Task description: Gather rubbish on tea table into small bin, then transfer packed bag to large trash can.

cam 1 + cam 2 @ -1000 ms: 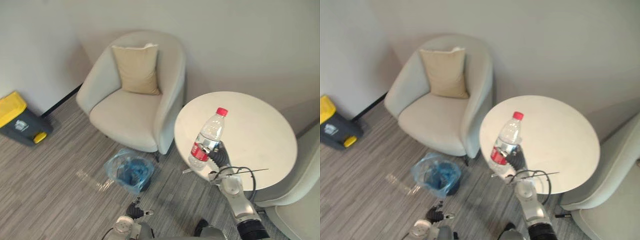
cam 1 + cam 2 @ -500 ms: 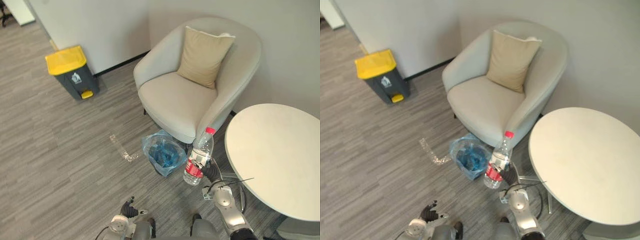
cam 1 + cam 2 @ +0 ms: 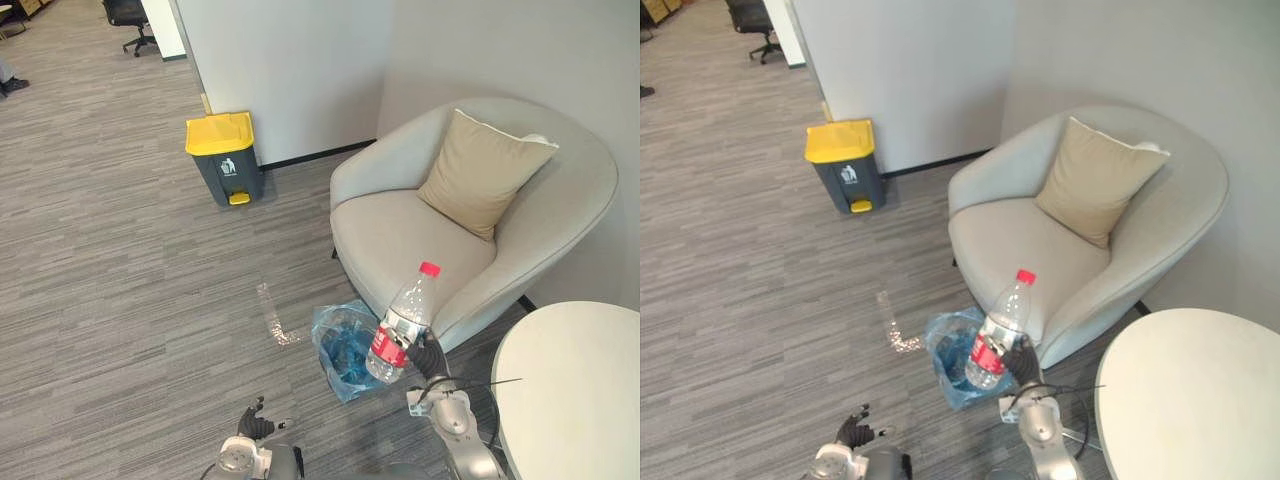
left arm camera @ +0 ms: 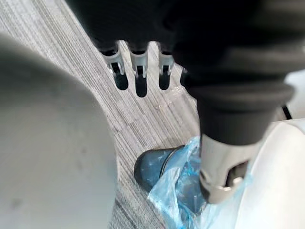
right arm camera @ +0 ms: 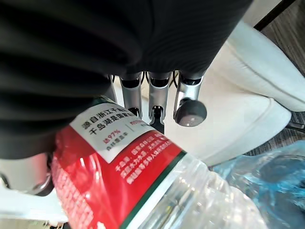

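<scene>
right wrist view: right hand (image 5: 157,98) curled round the bottle (image 5: 126,167) at its label; it looks light, thin-walled, crushable; left hand (image 3: 252,425) hangs open.

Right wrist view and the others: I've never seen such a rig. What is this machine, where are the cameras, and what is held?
It is a two-armed humanoid robot. The two wide pictures come from a stereo camera on its head, looking down; the two close ones come from cameras on its wrists. The right robot hand has its fingers curled round a plastic water bottle with a red cap and label, held upright close by the small bin lined with a blue bag, on the floor beside the armchair. The right wrist view shows that bottle's label up close. The left robot hand hangs low, open and empty. The tea table is at the right edge; a grey trash can with a yellow lid stands by the wall.
</scene>
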